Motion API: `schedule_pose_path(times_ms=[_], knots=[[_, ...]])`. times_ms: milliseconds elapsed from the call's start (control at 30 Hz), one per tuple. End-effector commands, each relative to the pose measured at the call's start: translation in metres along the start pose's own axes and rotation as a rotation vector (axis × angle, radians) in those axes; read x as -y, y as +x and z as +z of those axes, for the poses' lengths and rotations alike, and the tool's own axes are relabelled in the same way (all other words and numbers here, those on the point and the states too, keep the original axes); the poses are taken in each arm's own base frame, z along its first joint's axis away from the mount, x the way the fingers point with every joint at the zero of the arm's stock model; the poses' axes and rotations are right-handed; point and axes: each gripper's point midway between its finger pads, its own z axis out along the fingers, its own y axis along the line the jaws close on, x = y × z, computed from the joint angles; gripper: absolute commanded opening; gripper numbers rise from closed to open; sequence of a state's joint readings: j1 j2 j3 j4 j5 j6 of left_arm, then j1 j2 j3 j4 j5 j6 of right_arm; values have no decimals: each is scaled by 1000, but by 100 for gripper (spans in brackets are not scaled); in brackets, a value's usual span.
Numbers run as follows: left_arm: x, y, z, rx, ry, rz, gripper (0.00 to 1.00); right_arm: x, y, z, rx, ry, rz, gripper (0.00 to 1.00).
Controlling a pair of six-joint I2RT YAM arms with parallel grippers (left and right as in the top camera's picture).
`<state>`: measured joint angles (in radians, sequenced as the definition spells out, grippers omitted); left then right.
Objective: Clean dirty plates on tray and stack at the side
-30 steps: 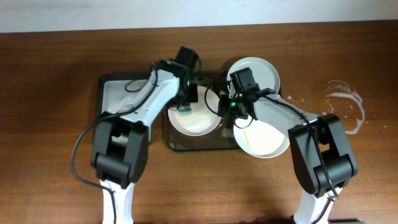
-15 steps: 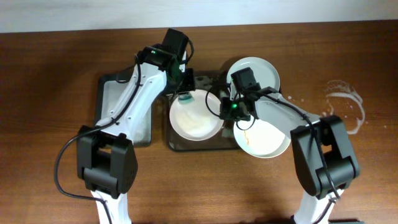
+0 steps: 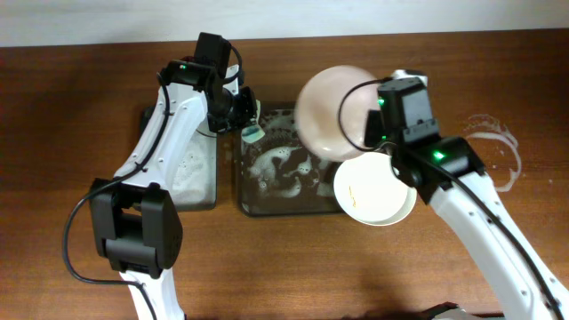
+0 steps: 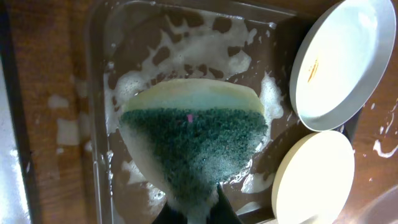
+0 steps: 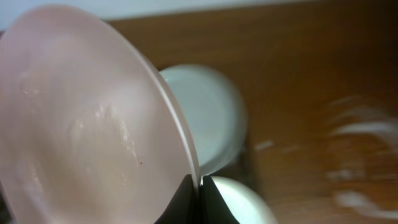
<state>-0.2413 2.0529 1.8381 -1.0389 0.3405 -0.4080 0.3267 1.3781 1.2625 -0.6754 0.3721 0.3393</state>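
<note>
Plate (image 3: 331,111) aslant in right tool (image 5: 200,184)

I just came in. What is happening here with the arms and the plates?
Two robot arms are washing plates. The right gripper is shut on the rim of a plate and holds it tilted in the air over the far right part of the foamy tray. The left gripper is shut on a soapy sponge above the tray's far left edge, apart from that plate. A second plate, with an orange smear, lies at the tray's near right corner.
</note>
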Motion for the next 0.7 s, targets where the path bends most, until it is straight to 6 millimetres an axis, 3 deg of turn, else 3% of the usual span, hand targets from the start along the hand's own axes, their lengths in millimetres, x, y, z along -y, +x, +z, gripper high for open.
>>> schedule_pose_path(times_ms=[0, 133, 233, 467, 667], knots=[[7, -10, -4, 53, 0, 38, 0, 61, -31, -22, 138, 344, -75, 4], [13, -21, -4, 97, 19, 34, 1, 85, -39, -27, 173, 532, -119, 4], [10, -23, -4, 108, 4, 15, 1, 92, -45, -28, 199, 610, -121, 4], [9, -23, -4, 111, -2, 9, 1, 77, -61, -4, 238, 604, -180, 4], [5, -27, -4, 132, -26, -2, 1, 53, -69, 7, 221, 599, -407, 4]])
